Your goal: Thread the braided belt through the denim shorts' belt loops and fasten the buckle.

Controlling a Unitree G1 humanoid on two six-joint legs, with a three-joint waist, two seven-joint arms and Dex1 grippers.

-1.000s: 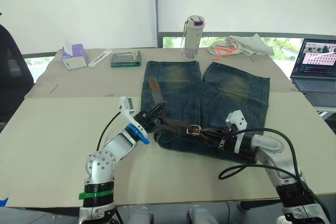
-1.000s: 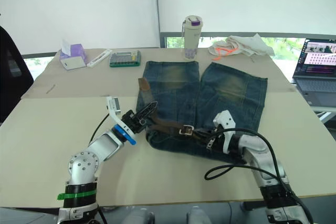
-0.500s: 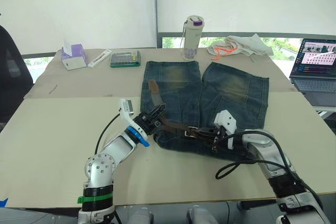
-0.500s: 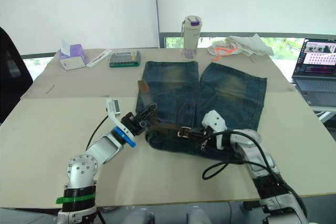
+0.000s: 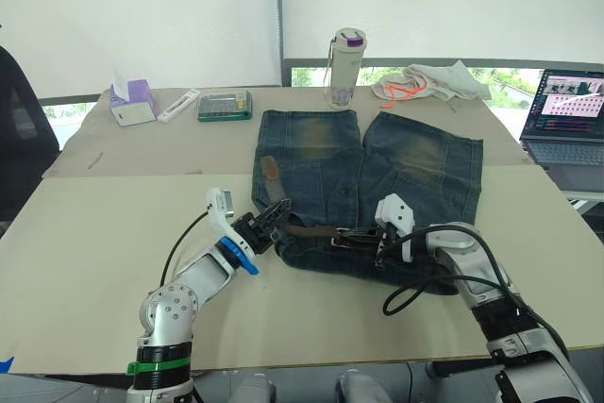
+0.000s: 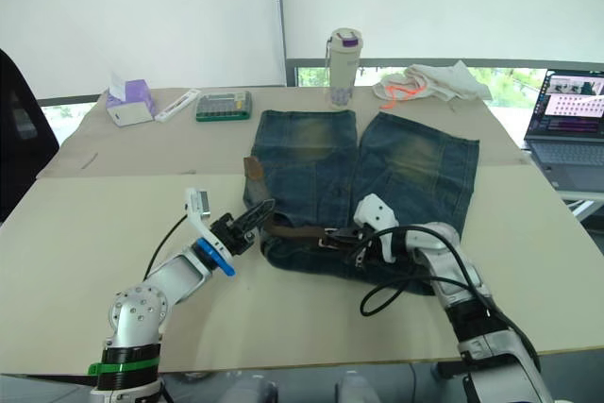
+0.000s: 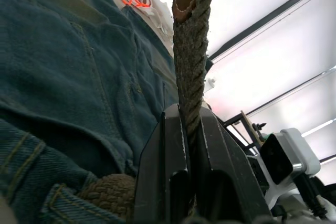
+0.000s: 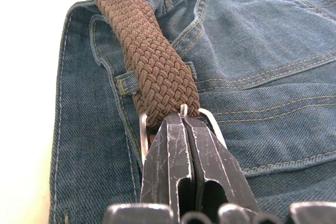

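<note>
- Dark blue shorts (image 5: pixel 377 186) lie flat on a beige worktop (image 5: pixel 104 261), waistband toward the robot, both legs pointing away from it.
- A brown braided belt (image 5: pixel 311 232) runs along the waistband, its long axis crossing the worktop from the robot's left to its right.
- The belt's free end (image 5: pixel 270 169) bends away at the left edge of the shorts and lies up along the left leg, its tip pointing away from the robot.
- The left hand (image 5: pixel 269 225) sits at the left end of the waistband. In the left wrist view its two black fingers (image 7: pixel 168 182) are closed on the belt, which rises straight up from between them.
- The right hand (image 5: pixel 363 236) reaches in from the right to the middle of the waistband. In the right wrist view its fingers (image 8: pixel 168 156) are pressed together on the silver buckle (image 8: pixel 143 132), whose frame shows on either side of the fingertips.
- From the buckle, the belt lies over a belt loop (image 8: pixel 127 83) and leads away from the hand.
- At the far edge of the worktop stand a bottle (image 5: pixel 346 67) and a purple tissue box (image 5: pixel 133 101); an open laptop (image 5: pixel 564 118) sits at the far right.
</note>
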